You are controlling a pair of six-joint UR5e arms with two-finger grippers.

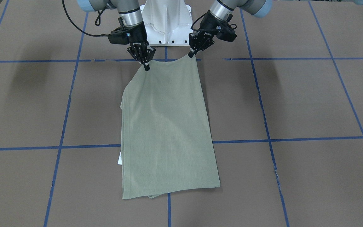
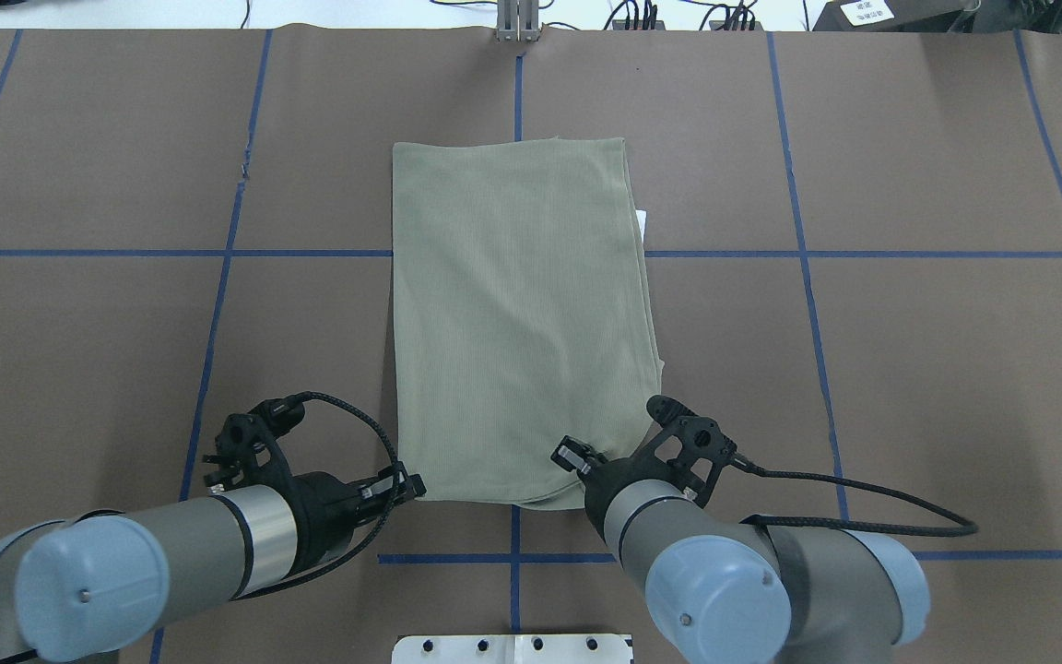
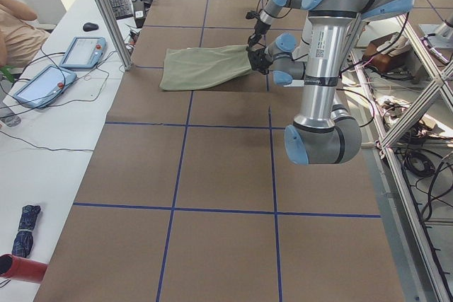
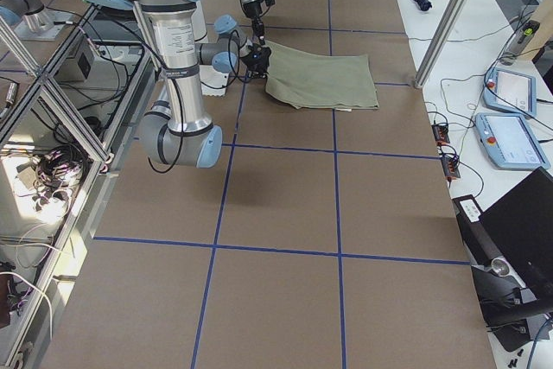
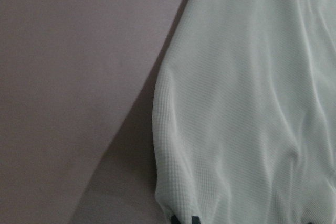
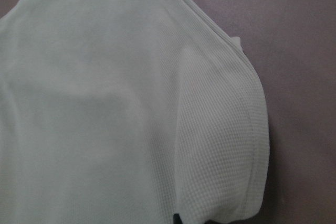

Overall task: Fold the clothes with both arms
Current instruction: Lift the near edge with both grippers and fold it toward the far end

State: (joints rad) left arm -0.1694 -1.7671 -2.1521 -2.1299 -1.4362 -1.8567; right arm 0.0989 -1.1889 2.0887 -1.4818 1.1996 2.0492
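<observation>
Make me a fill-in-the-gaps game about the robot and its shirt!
1. The folded shirt is pale ___.
2. The tape lines on the brown table are ___.
3. The left gripper and the right gripper each pinch one ___ of the shirt.
4. The tag peeking from under it is ___.

Missing words: green; blue; corner; white.

shirt [image 2: 522, 314] on table [image 2: 909, 369] | L end effector [image 1: 190, 55], R end effector [image 1: 146, 66]: near corners

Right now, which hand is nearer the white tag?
Right. The right hand and left hand grip the shirt at its near corners; the tag sticks out of its right edge, farther up.
</observation>
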